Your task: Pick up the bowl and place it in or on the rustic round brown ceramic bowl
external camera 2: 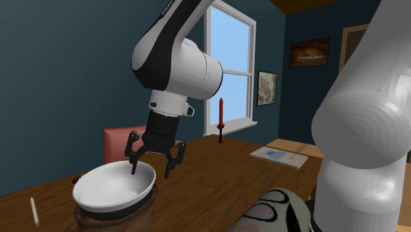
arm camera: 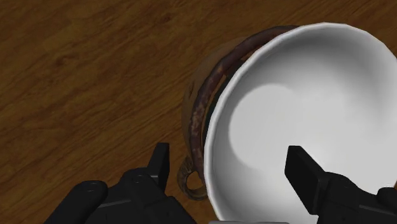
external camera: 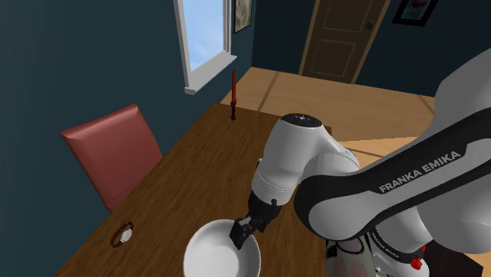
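A white bowl (external camera: 216,252) (external camera 2: 112,184) (arm camera: 305,108) sits tilted on top of a rough brown bowl (external camera 2: 115,217) (arm camera: 197,108), whose dark rim shows under it. My black gripper (external camera: 238,234) (external camera 2: 150,173) (arm camera: 229,153) hangs just above the white bowl's rim and is open. One finger is over the bowl's inside and the other is outside it. In the wrist view neither finger touches the rim.
The bowls stand on a wooden table (external camera: 197,157) near its front edge. A red chair (external camera: 114,153) stands at the shoulder view's left. A red upright piece (external camera: 234,94) is at the far end; a small round item (external camera: 122,234), a white stick (external camera 2: 34,212) and a flat book (external camera 2: 280,156) also lie on the table.
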